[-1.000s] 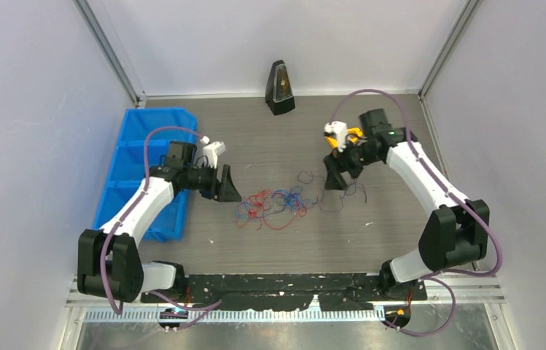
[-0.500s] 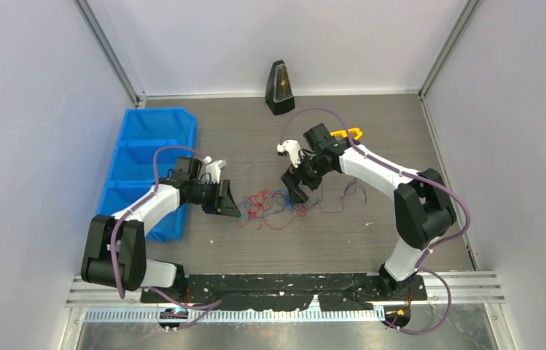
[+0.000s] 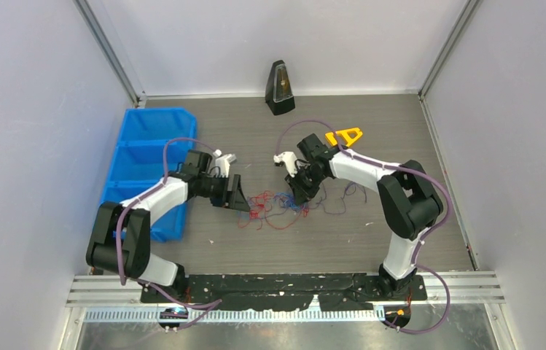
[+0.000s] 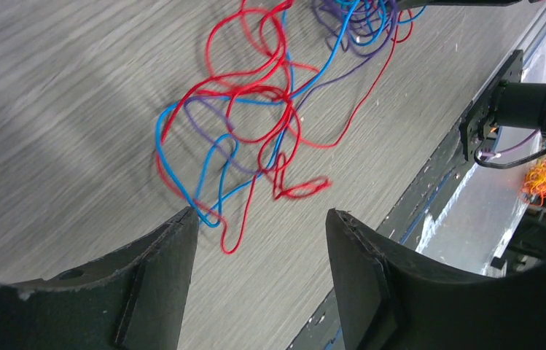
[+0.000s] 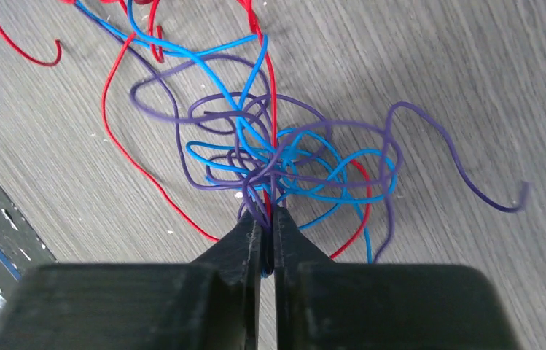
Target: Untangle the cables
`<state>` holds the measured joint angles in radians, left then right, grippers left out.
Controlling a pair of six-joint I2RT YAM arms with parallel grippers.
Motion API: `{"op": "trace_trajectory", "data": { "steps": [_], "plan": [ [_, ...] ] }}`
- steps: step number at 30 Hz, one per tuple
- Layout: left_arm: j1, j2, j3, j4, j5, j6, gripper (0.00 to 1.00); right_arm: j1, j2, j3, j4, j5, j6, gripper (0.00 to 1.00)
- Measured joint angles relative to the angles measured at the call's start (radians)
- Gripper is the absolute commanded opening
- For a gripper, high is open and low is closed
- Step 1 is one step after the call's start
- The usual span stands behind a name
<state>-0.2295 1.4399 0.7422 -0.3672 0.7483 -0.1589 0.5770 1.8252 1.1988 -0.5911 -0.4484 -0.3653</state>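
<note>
The cables (image 3: 275, 206) lay in a loose tangle on the table (image 3: 401, 160), between the arms. The left gripper (image 4: 262, 215) stood open before the red loops, holding nothing. The right gripper (image 5: 266, 219) was closed on a purple-and-blue knot. The strands looked light and limp (probably slippery), so pinching a free end seemed safer.

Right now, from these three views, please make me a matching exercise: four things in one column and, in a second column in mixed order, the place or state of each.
Column one:
1. left gripper
2. right gripper
3. blue bin
4. black pyramid

Column two:
A. at the far edge of the table
B. shut on the cables
C. open, gripping nothing
D. at the table's left edge

Pairs: 1-C, 2-B, 3-D, 4-A
</note>
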Motion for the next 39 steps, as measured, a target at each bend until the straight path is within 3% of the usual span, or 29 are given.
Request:
{"op": "trace_trajectory", "data": {
  "steps": [6,13,19,24,27,30,34,36,39],
  "plan": [
    [-0.099,0.127,0.097,0.019,-0.052,-0.006,0.66,0.000,-0.072,-0.009,-0.008,-0.008,0.006,0.06],
    [-0.126,0.267,0.206,0.023,-0.080,-0.026,0.69,0.000,-0.237,-0.034,-0.010,-0.057,0.013,0.05],
    [-0.202,0.286,0.213,0.099,-0.042,-0.074,0.70,0.000,-0.267,-0.034,-0.010,-0.110,0.052,0.05],
    [-0.222,0.286,0.175,0.231,0.038,-0.146,0.78,0.000,-0.268,-0.034,-0.015,-0.150,0.071,0.05],
    [-0.222,0.290,0.149,0.319,0.075,-0.187,0.76,0.000,-0.268,-0.031,-0.016,-0.195,0.089,0.05],
    [-0.230,0.323,0.151,0.402,0.097,-0.226,0.61,0.000,-0.271,-0.024,-0.015,-0.237,0.103,0.05],
    [-0.250,0.373,0.174,0.404,0.085,-0.226,0.23,-0.005,-0.299,-0.023,-0.016,-0.266,0.111,0.05],
    [-0.257,0.378,0.188,0.363,0.063,-0.201,0.09,-0.021,-0.321,-0.022,-0.019,-0.284,0.114,0.05],
    [-0.259,0.377,0.209,0.280,0.028,-0.147,0.00,-0.073,-0.349,-0.010,-0.045,-0.319,0.113,0.05]
  ]
}}
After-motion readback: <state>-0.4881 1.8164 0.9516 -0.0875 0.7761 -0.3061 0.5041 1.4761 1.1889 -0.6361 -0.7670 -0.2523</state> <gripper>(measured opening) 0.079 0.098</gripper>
